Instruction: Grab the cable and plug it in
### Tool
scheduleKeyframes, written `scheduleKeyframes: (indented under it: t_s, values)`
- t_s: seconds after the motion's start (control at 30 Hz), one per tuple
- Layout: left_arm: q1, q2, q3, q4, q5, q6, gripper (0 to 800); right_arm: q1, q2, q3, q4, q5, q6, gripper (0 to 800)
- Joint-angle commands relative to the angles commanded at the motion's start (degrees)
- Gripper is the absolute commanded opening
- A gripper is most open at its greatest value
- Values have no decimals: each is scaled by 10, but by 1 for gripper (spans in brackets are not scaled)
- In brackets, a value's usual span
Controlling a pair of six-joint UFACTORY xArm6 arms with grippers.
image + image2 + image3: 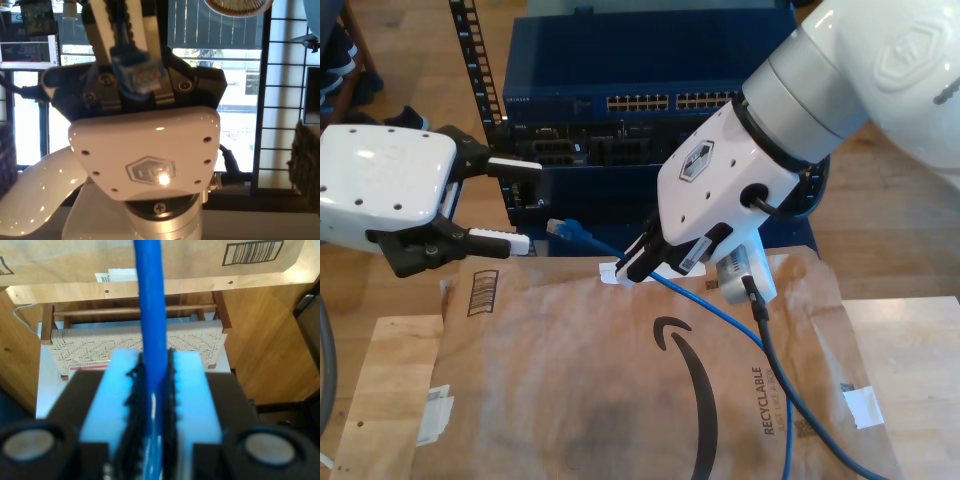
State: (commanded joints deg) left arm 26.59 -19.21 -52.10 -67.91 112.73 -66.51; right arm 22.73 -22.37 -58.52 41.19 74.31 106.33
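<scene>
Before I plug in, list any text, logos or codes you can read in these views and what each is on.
"RECYCLABLE": paper wrap, beside the black smile-arrow logo.
Small print under it: too small.
Hexagon emblem on the arm's white housing: lettering blurred.
Barcodes on the cardboard and wrap: unreadable.
White labels on the switch: too small.

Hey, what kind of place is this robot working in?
Probably an office or lab networking test bench: a blue rack of network switches stands behind a wooden table covered by flattened brown packaging, and a woven-seat chair sits nearby.
</scene>
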Motion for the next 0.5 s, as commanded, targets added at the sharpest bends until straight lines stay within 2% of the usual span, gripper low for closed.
scheduleKeyframes:
  t_s: [0.17, 0.33, 0.5]
  values:
    - [0, 9, -1, 2, 6, -8, 669, 0, -1, -8, 0, -1, -2, 0]
    - [0, 27, -4, 2, 45, -50, 664, 1, -3, -7, 0, -3, -12, 0]
    - [-1, 39, -5, 4, 45, -86, 643, 3, -3, -8, -2, -4, -13, 1]
